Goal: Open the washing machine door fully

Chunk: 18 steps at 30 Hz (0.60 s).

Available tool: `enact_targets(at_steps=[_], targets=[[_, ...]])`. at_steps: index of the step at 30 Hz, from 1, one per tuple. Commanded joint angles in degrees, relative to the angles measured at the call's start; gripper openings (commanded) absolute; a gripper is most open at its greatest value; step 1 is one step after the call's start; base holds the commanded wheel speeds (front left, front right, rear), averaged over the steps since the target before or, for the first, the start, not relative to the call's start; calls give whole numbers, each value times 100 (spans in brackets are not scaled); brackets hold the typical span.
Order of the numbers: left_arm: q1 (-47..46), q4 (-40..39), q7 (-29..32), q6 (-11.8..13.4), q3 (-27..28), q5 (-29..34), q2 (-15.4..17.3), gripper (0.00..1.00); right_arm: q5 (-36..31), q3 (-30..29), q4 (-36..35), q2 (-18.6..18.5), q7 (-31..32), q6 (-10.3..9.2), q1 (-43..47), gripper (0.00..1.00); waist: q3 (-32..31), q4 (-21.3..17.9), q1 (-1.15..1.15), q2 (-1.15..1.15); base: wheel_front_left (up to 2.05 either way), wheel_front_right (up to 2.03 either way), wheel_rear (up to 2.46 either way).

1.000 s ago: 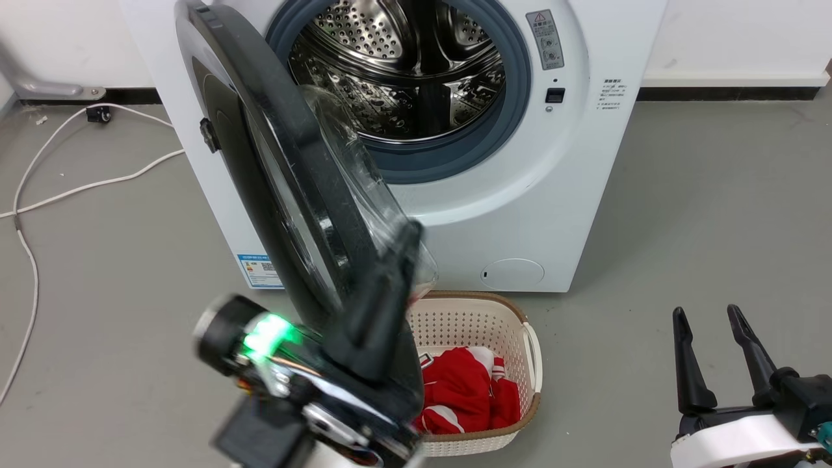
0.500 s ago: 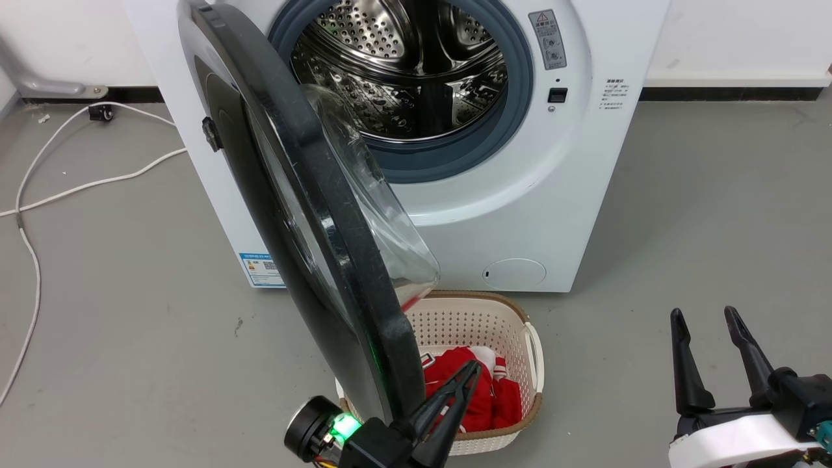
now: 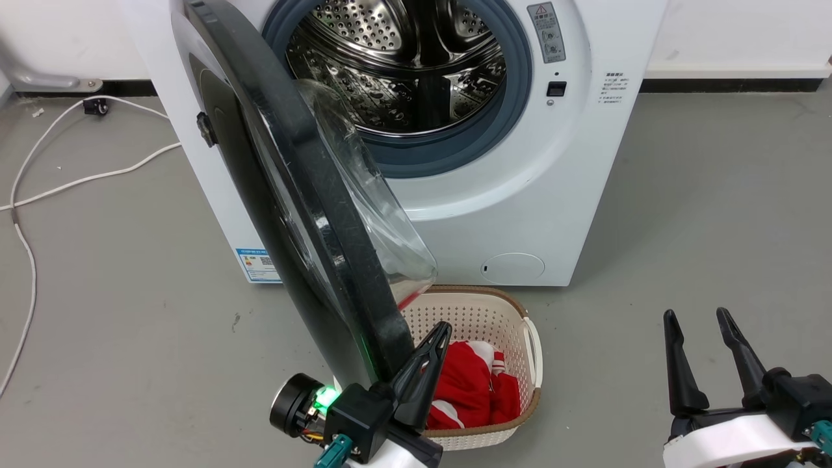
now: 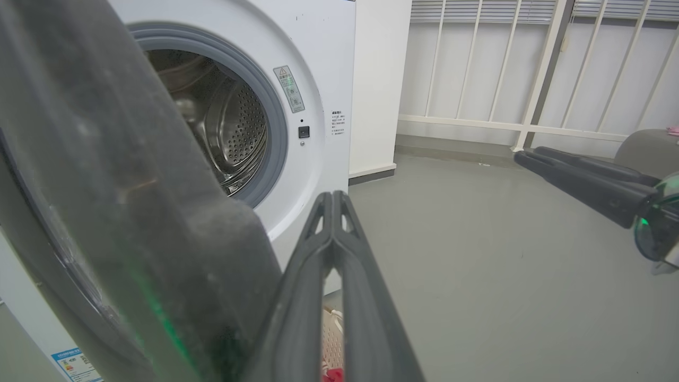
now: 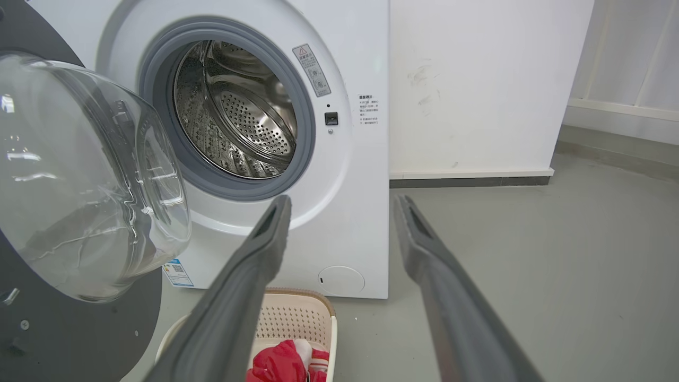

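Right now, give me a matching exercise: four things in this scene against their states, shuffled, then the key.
1 washing machine door
2 left hand
3 right hand
4 laundry basket

A fingers apart, holding nothing
B on the floor, red cloth inside
C swung out, away from the drum
D fingers shut, beside the door's lower edge

Pairs: 1-C, 2-D, 3-A, 4-B

You saw washing machine (image 3: 552,195) white | washing machine door (image 3: 312,214) glossy black | drum (image 3: 390,78) perforated steel | basket (image 3: 513,305) at 6 o'clock cream, perforated | garment (image 3: 474,383) red-white
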Motion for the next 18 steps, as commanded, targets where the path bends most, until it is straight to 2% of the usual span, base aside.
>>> enact_targets(at_steps=[1, 7, 18], targets=[[-73, 62, -35, 37, 62, -31, 17, 0, 31, 9, 14, 12, 12, -4, -6, 100, 10, -7, 0, 0, 0, 0, 0], [-66, 90, -101, 105, 137, -67, 46, 0, 88, -58, 20, 12, 16, -4, 42, 100, 24, 89, 0, 0, 0, 0, 0], [638, -388, -38, 455, 224, -158, 175, 0, 117, -95, -61, 12, 83, -4, 127, 100, -75, 507, 0, 0, 0, 0, 0]])
